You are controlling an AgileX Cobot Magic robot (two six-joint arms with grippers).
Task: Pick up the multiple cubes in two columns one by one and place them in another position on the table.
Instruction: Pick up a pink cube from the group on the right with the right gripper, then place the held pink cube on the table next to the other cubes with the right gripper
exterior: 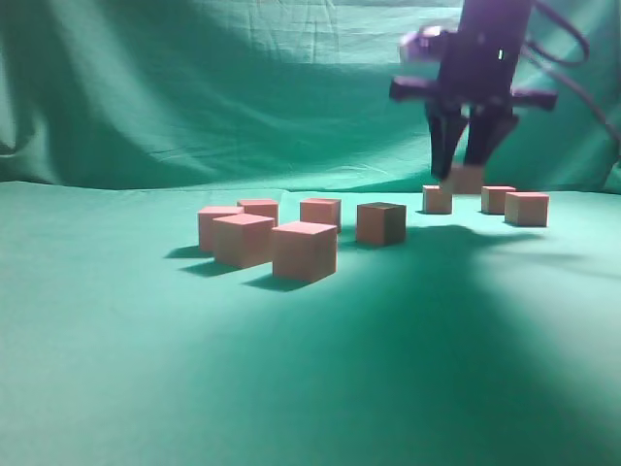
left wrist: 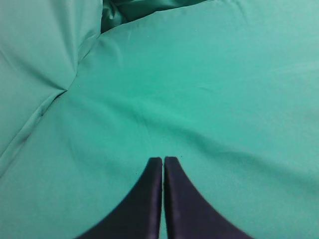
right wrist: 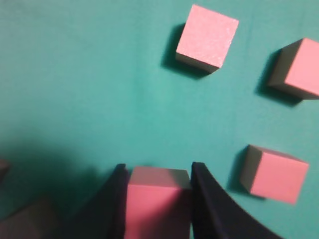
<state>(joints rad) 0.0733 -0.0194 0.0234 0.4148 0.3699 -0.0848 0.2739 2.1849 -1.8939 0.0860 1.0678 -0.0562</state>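
Cubes (exterior: 305, 250) are judged light, rigid and matte; opposite flat faces should be gripped.

Exterior view: one held cube (exterior: 469, 179) is clamped by the right tool (exterior: 471, 167) above the tabletop (exterior: 116, 369); three cubes lie beneath, six leftward.

Left wrist view: the left tool (left wrist: 163, 162) is closed, empty.

Right wrist view: the held cube sits between the fingers (right wrist: 207, 199); three lie beyond.

I hold one small matte pinkish-red cube (right wrist: 157, 199) squarely between my right pincer's (right wrist: 155, 172) dark fingers, just above the wrinkled teal-green cloth table (exterior: 146, 369). Beside that held cube, three more identical cubes (exterior: 526, 208) rest flat on the cloth. Well to its left, five others (exterior: 304, 249) sit clustered upright, with one shadowed cube (exterior: 380, 222) between the cluster and the held cube.
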